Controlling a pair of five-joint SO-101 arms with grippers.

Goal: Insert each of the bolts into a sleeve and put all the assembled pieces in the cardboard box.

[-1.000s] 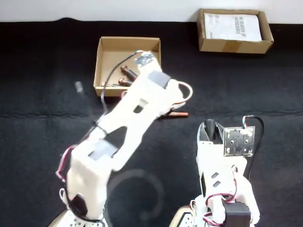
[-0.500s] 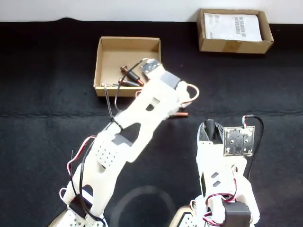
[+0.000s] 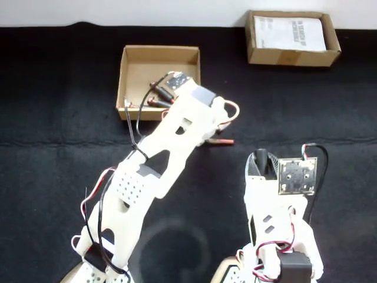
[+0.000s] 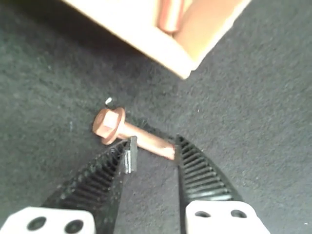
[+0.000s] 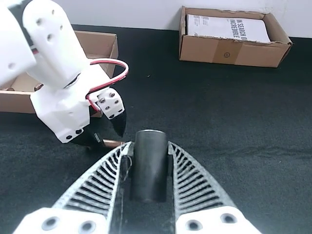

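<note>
A copper bolt (image 4: 131,132) lies on the black cloth just outside a corner of the cardboard box (image 4: 146,34). My left gripper (image 4: 155,146) is open, with its fingertips on either side of the bolt's shank. From above, the left arm stretches toward the box (image 3: 122,82), and the bolt (image 3: 222,142) pokes out beside the wrist. My right gripper (image 5: 149,146) is shut on a dark sleeve (image 5: 149,163), held upright nearer the table's front (image 3: 261,160). Its view also shows the left gripper (image 5: 109,131) over the bolt (image 5: 113,143).
Assembled pieces (image 3: 160,94) lie inside the cardboard box. A second box (image 3: 293,36) holding a printed sheet stands at the back right. Bare black cloth lies between the two arms and to the right.
The left arm has swung and stretched out, its wrist settling low over the bolt beside the box. The right arm with the sleeve has stayed still.
</note>
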